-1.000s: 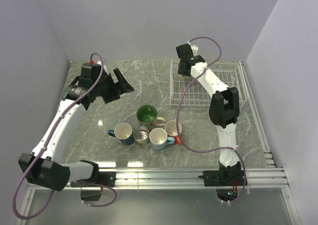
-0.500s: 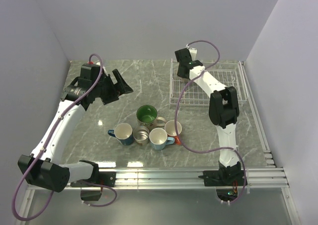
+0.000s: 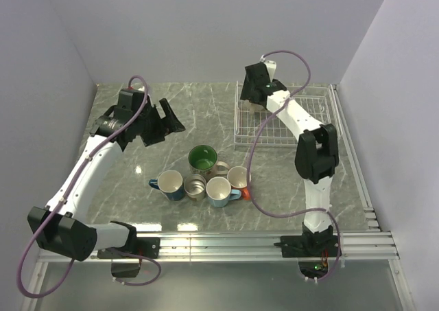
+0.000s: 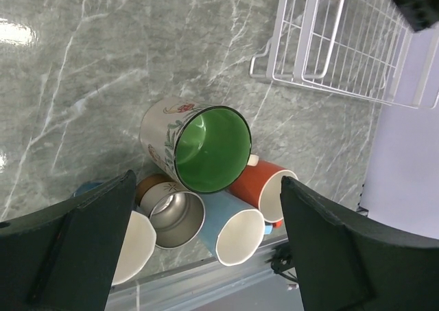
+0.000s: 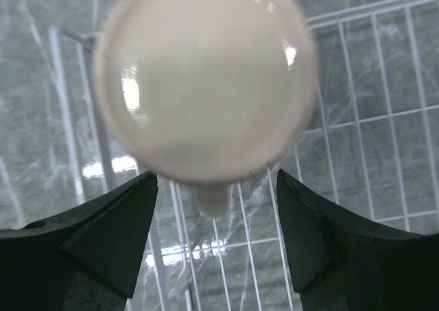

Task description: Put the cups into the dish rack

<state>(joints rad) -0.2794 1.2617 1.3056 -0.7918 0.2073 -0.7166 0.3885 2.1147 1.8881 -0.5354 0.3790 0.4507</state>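
Note:
A cream cup (image 5: 206, 84) stands upside down in the far left corner of the white wire dish rack (image 3: 288, 122). My right gripper (image 5: 216, 177) hangs open over it, its fingers apart on either side of the cup's handle (image 5: 214, 200) without touching it. On the table a white cup with a green inside (image 3: 202, 158) lies beside a dark blue cup (image 3: 167, 182), a small metal cup (image 3: 195, 185), a light blue cup (image 3: 219, 189) and an orange cup (image 3: 240, 178). My left gripper (image 3: 171, 117) is open and empty, high above and to the left of this cluster.
The rack (image 4: 343, 50) has low wire sides, and its remaining cells hold nothing. A metal rail (image 3: 267, 241) runs along the table's near edge, close in front of the cups. Grey walls close in the left, right and back.
My right gripper has opened and let go of the cream cup, which now rests in the rack. The left arm has drifted slightly to the right, still open.

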